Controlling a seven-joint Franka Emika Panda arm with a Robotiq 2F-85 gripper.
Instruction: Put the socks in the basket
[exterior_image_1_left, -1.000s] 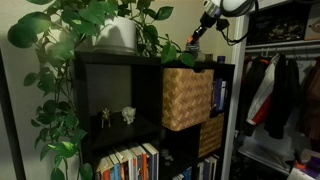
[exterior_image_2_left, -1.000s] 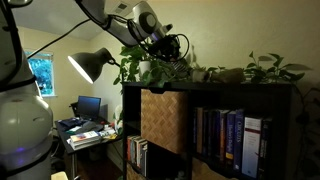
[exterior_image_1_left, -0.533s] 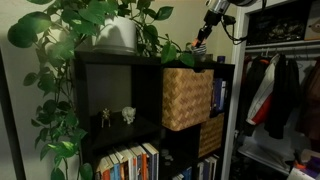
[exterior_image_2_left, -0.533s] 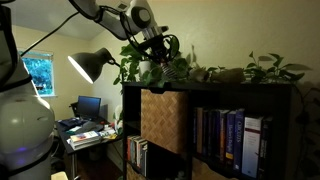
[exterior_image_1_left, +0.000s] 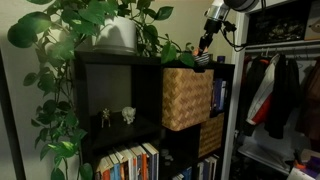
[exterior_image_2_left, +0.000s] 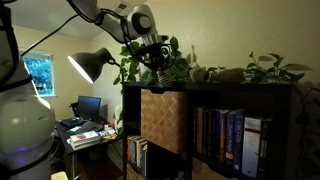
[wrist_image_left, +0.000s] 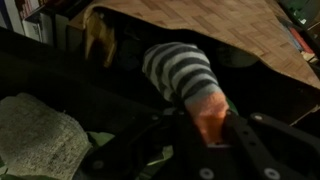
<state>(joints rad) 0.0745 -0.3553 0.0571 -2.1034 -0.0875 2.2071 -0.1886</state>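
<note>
My gripper (wrist_image_left: 208, 118) is shut on the orange toe of a grey-and-white striped sock (wrist_image_left: 182, 72). In both exterior views the gripper (exterior_image_1_left: 204, 46) (exterior_image_2_left: 155, 62) hangs just above the top of the black shelf unit, among the plant leaves. The tan wicker basket (exterior_image_1_left: 187, 97) (exterior_image_2_left: 163, 120) sits in the upper cubby right below it; its woven side shows at the top of the wrist view (wrist_image_left: 210, 20). A rough grey plant pot stands at the lower left of the wrist view.
A potted trailing plant (exterior_image_1_left: 115, 30) spreads over the shelf top (exterior_image_2_left: 230, 84). Books (exterior_image_2_left: 225, 140) fill the cubby next to the basket. A darker basket (exterior_image_1_left: 211, 135) sits lower down. Clothes (exterior_image_1_left: 275, 90) hang beside the shelf. A lamp (exterior_image_2_left: 88, 65) stands behind.
The gripper has come down a little toward the shelf top with the striped sock still in it. Nothing else has moved.
</note>
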